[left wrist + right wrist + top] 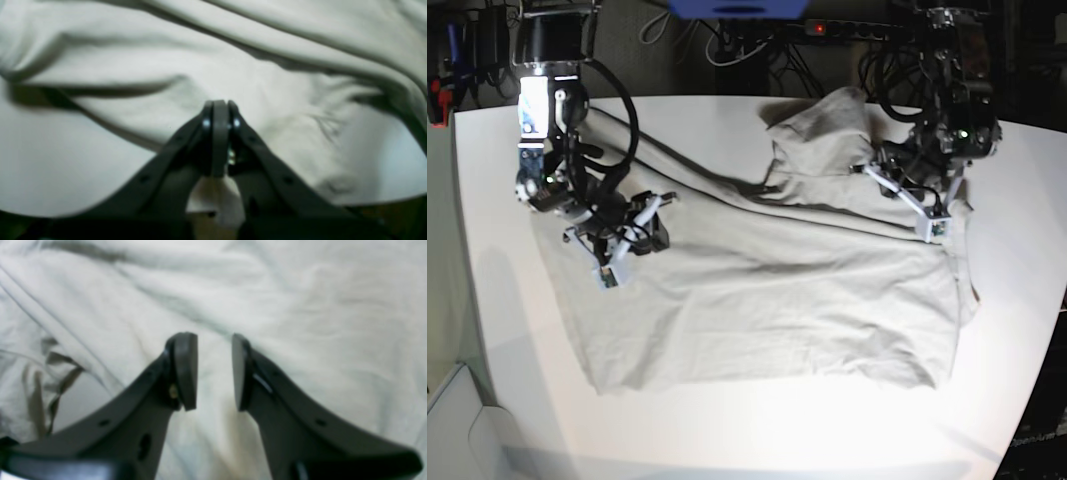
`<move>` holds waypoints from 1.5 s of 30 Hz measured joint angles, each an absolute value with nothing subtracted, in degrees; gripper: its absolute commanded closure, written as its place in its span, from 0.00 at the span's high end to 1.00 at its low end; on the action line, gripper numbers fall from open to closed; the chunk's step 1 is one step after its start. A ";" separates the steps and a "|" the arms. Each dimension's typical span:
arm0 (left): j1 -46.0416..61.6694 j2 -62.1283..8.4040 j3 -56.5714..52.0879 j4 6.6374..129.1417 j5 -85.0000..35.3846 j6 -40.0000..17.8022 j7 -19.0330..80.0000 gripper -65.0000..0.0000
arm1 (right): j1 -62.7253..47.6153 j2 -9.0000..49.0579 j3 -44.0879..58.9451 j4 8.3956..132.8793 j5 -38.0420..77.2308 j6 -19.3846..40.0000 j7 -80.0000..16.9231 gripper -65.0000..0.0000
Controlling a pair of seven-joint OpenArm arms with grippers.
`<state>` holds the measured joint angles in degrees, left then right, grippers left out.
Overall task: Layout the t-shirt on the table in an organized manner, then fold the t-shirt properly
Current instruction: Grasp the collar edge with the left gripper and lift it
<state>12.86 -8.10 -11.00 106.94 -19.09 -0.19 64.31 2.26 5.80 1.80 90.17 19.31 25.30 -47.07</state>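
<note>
The light grey-beige t-shirt [767,300] lies spread across the white table [757,430], with a raised fold at its far right. My left gripper [927,222] sits at the shirt's right edge. In the left wrist view it [220,106] is shut, pads together over the t-shirt [233,66], with a bit of cloth showing between the fingers behind the pads. My right gripper [627,250] is over the shirt's left part. In the right wrist view it [213,340] is open and empty, just above the wrinkled t-shirt [300,306].
Bare table [50,166] shows beside the shirt's edge in the left wrist view, and the table's edge runs along the bottom there. Cables and dark equipment [757,50] stand behind the table's far edge.
</note>
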 measured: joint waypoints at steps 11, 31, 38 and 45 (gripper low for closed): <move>21.89 -8.38 -11.14 114.76 -18.83 -0.23 69.58 0.43 | 3.97 5.82 1.98 88.36 19.11 25.28 -46.63 0.29; 21.76 -4.27 -10.61 109.86 -18.65 -0.23 63.66 0.50 | 3.57 6.04 2.33 88.36 19.14 25.30 -46.68 0.29; 22.20 -4.82 -8.60 110.02 -18.65 -0.23 63.64 0.73 | 3.60 6.61 2.35 88.36 19.18 25.28 -46.68 0.29; 22.00 -4.38 -7.70 109.84 -18.65 -0.23 63.37 0.72 | 3.60 6.61 2.35 88.36 19.11 25.30 -46.68 0.29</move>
